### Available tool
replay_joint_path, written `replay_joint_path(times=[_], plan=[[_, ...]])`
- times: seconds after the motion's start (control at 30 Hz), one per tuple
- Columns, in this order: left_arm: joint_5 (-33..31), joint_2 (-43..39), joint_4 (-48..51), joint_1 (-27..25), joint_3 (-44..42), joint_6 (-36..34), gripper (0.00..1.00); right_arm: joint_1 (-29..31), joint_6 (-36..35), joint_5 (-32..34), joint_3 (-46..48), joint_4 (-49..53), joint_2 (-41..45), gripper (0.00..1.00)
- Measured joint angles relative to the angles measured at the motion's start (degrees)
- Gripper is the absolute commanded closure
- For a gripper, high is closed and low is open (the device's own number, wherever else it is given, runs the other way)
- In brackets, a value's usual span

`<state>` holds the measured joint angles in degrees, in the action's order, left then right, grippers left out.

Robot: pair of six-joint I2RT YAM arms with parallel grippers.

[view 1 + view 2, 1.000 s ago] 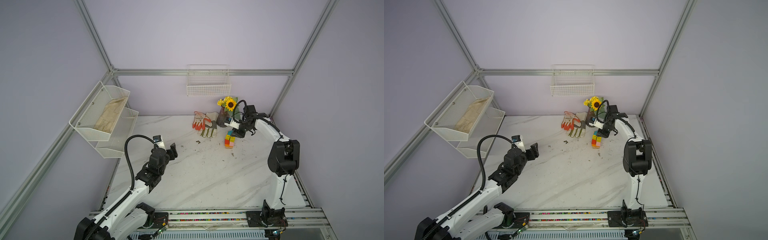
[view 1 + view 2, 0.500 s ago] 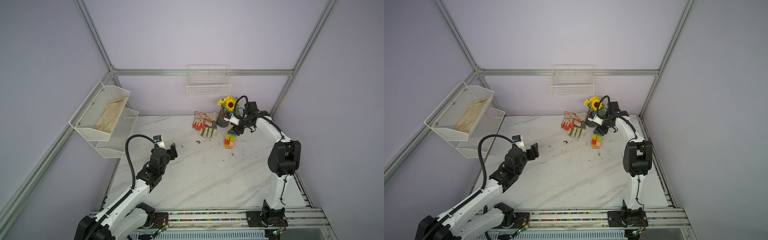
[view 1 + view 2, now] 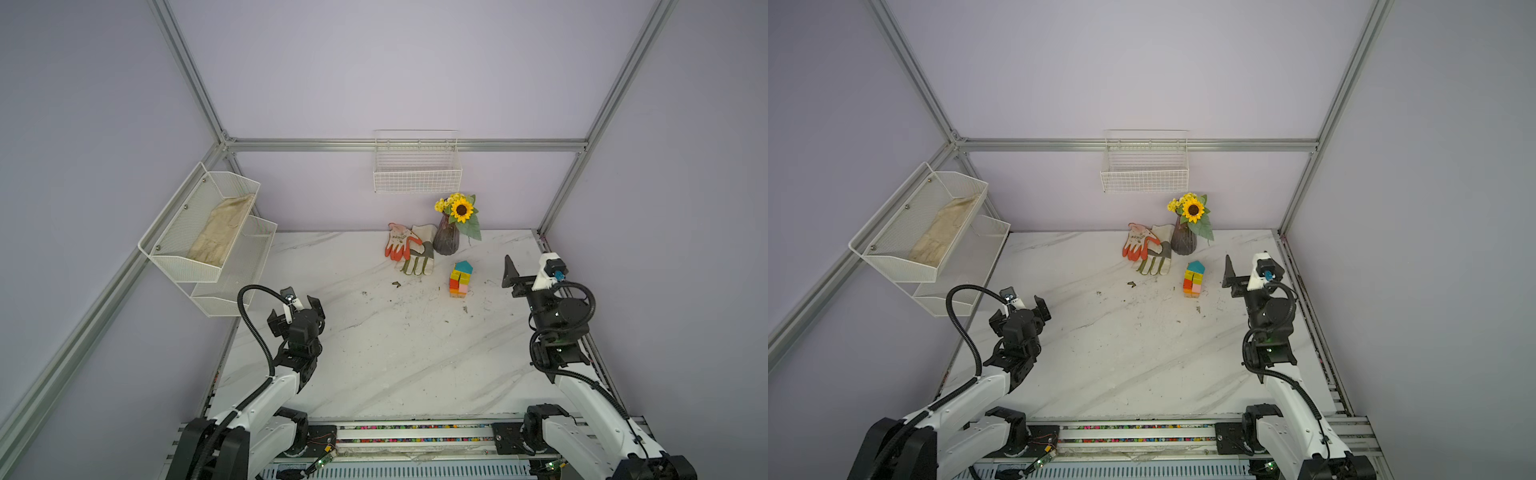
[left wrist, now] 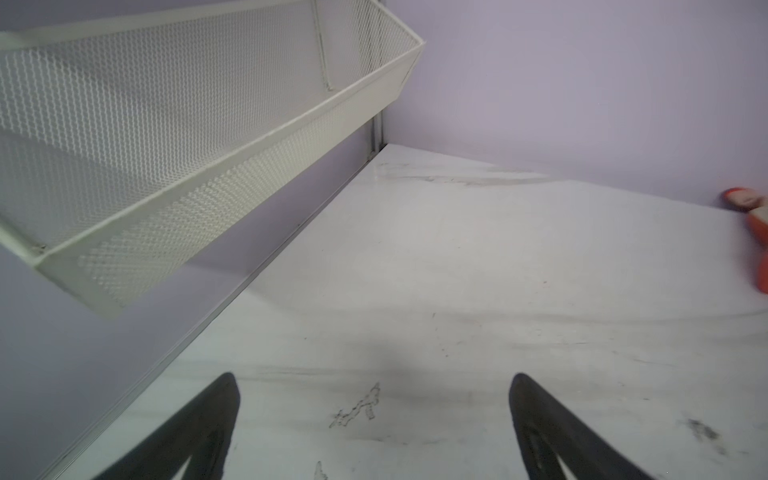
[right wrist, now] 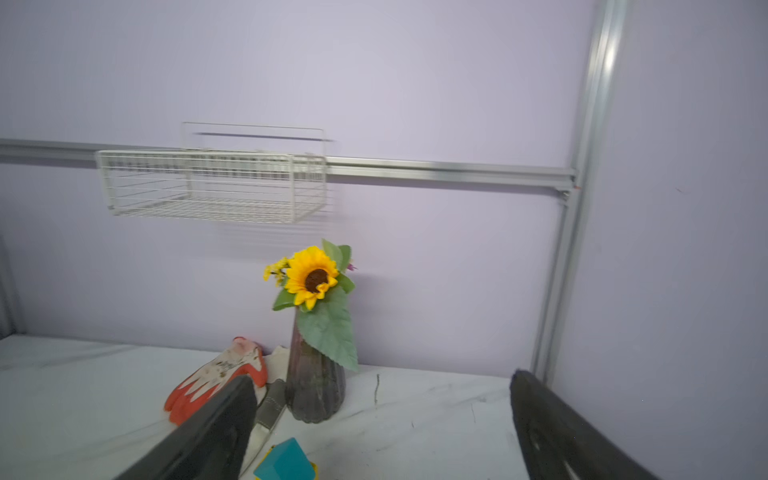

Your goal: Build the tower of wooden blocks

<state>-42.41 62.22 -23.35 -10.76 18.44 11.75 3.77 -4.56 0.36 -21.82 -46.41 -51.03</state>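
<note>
Multicoloured tower (image 3: pixel 460 279) upright on table, teal peak topmost.

You are working in a robot test booth, the lab sort: plain lilac walls (image 3: pixel 415 62) set in a bare aluminium frame (image 3: pixel 407 144), two robot arms (image 3: pixel 270 395) mounted on a rail (image 3: pixel 415 434) along the front of a marble-patterned table (image 3: pixel 395 353), with a vase (image 3: pixel 446 241), gloves (image 3: pixel 409 253) and a wire basket (image 3: pixel 417 174) set about.
</note>
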Motion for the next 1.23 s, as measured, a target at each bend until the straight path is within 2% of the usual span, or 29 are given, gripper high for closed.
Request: replay_joint_path(times=[0.1,0.17,0.27,0.37,0.43,0.53,0.63,0.7,0.77,0.97,1.23], plan=[[1.7,8.1,-4.8,3.9,0.0,-1.9,0.01,-0.6,3.5,8.0,9.0,-8.6,-7.0,0.03],[3.6,11.6,-6.3,6.1,0.0,-2.5,0.0,-0.8,4.7,10.7,10.9,-14.8,-17.1,0.03],[11.1,13.1,-8.6,11.6,0.0,-1.9,0.0,-0.9,5.6,11.5,11.5,-26.7,-32.7,0.03],[19.0,16.0,-16.4,18.4,0.0,-0.4,0.0,-0.9,5.7,12.0,11.4,-34.2,-42.2,0.03],[23.1,17.0,-16.7,20.3,0.0,0.1,0.0,-0.9,5.8,12.2,11.1,-37.6,-46.0,0.03],[29.4,17.8,-16.9,20.0,0.1,-0.9,0.0,-0.9,5.6,11.2,9.0,-40.8,-53.0,0.02],[34.4,20.0,-20.2,18.7,0.1,-3.0,0.0,-1.0,5.6,11.0,7.0,-40.9,-52.6,0.04],[38.1,24.5,-24.8,18.1,0.2,-4.4,0.0,-1.0,5.6,11.0,4.3,-41.2,-51.9,0.03],[40.6,27.1,-24.9,17.9,0.2,-5.4,0.0,-1.0,5.6,11.1,2.0,-40.7,-51.2,0.03],[43.7,27.3,-26.4,17.8,0.2,-6.6,0.0,0.6,3.9,11.0,-3.8,-34.2,-51.1,0.03],[47.3,27.3,-26.8,17.7,0.2,-8.4,0.0,2.0,2.5,11.3,-4.1,-30.8,-51.1,0.03]])
